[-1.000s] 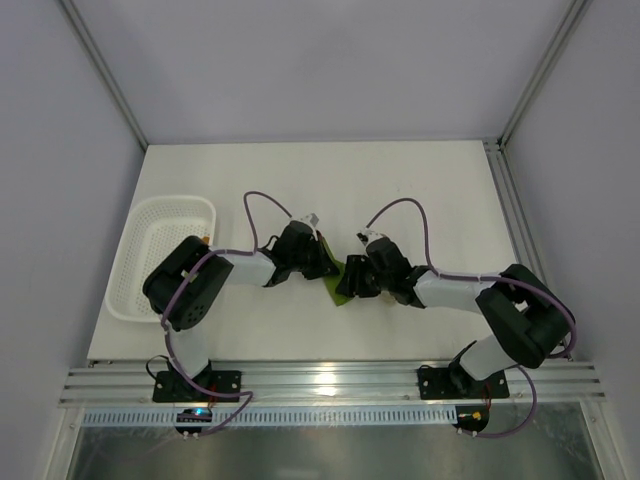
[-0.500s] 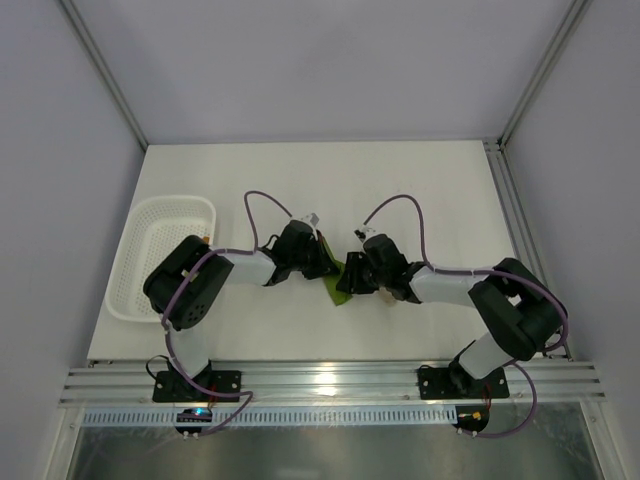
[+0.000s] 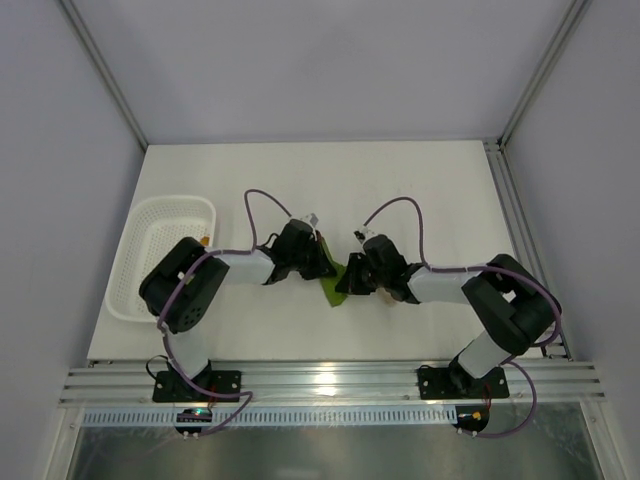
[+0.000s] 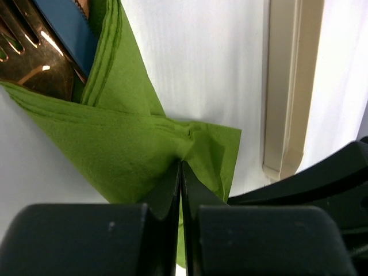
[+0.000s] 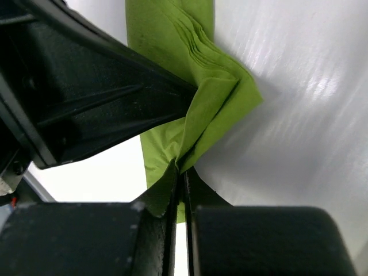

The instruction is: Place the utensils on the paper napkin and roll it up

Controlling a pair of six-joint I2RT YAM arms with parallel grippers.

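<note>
The paper napkin (image 4: 115, 144) lies on the white counter (image 3: 420, 180) at about mid-width, between the two arms. It is folded into several layers with the edges stacked. Part of it is drawn up into a pucker, and both hands grip it.

The left hand (image 4: 181, 172) has its fingers pressed together on a pinch of the green paper. In the left wrist view the napkin spreads away from the tips, up and to the left. The right hand (image 5: 183, 178) is likewise clamped on a fold of the napkin, with the paper rising from its tips.

From above, the two hands almost meet over the napkin, and only a green corner pokes out toward the near edge.

The utensils (image 4: 31, 63) lie in the napkin's far fold. Copper fork tines show in the top left corner of the left wrist view, but the spoon cannot be made out.

A white mesh basket (image 3: 140, 250) sits at the counter's left edge, well apart from the napkin.
</note>
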